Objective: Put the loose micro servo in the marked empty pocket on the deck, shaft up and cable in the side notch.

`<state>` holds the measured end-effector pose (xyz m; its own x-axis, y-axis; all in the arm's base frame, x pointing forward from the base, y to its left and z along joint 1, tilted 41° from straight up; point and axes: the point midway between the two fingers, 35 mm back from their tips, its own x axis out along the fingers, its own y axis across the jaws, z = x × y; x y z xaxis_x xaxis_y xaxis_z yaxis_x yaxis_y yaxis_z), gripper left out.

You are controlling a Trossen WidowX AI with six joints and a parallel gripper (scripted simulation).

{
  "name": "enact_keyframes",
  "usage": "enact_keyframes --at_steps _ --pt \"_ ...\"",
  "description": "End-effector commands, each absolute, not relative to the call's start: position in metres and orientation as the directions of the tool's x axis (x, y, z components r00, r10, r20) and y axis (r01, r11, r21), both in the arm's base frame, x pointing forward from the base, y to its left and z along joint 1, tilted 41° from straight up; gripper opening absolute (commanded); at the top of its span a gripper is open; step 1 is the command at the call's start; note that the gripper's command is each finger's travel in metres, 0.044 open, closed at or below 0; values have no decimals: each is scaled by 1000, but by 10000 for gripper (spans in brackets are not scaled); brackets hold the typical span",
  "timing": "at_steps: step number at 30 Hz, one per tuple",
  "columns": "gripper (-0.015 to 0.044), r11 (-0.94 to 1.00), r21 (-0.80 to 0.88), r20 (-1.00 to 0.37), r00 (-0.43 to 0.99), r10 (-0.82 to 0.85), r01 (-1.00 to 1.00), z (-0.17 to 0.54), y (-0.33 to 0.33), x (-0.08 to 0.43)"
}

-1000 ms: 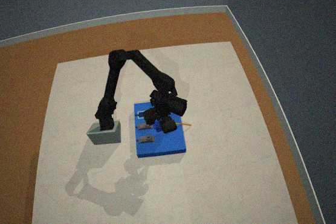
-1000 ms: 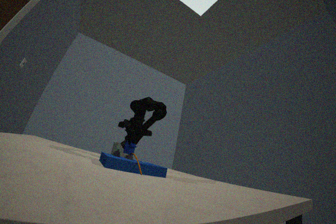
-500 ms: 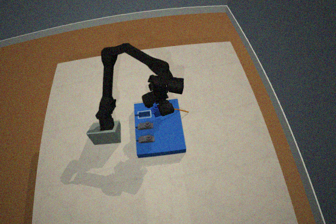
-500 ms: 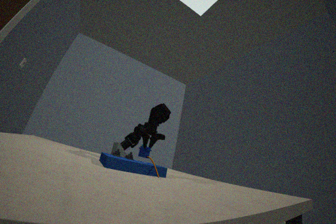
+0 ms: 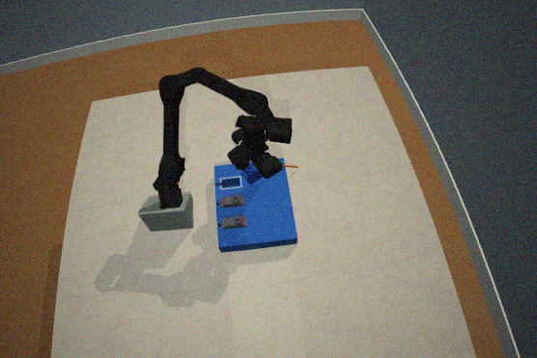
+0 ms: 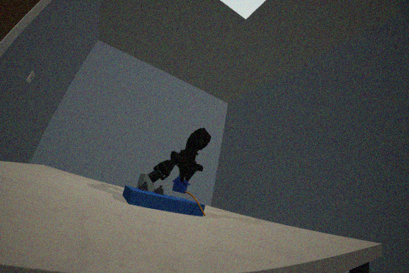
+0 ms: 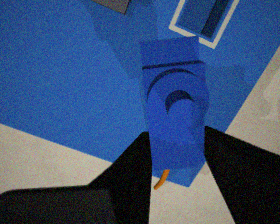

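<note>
The loose micro servo (image 5: 251,174) (image 6: 180,185) (image 7: 174,117) is blue. My gripper (image 5: 253,167) (image 6: 184,179) (image 7: 174,135) is shut on it, one finger at each side, and holds it a little above the deck (image 5: 270,210) (image 6: 162,202) (image 7: 42,75). Its round output shaft faces the wrist camera, upward. Its orange cable (image 5: 290,166) (image 6: 196,201) (image 7: 162,180) hangs from the end away from the pocket, past the deck's edge. The marked pocket's white outline (image 5: 231,178) (image 7: 226,23) is empty, off the servo's other end, and turned relative to the servo in the wrist view.
Two grey servos (image 5: 233,201) (image 5: 234,222) sit in the deck in a row beside the marked pocket. The arm's grey-green base block (image 5: 169,220) (image 6: 144,179) stands on the table beside the deck, on the pocket side.
</note>
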<state>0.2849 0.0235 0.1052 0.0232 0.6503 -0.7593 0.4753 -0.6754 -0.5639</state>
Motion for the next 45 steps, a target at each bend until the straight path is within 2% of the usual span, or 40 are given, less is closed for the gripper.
enact_keyframes --at_steps 1,13,24,34,45 --pt "0 -629 -523 -757 26 653 576 106 24 285" --pt "0 -403 -318 -757 26 653 858 106 24 285" --pt "0 -135 -82 -757 26 653 987 106 24 285" --pt "0 128 144 -757 26 653 981 106 24 285" --pt "0 398 372 -757 26 653 839 106 24 285"
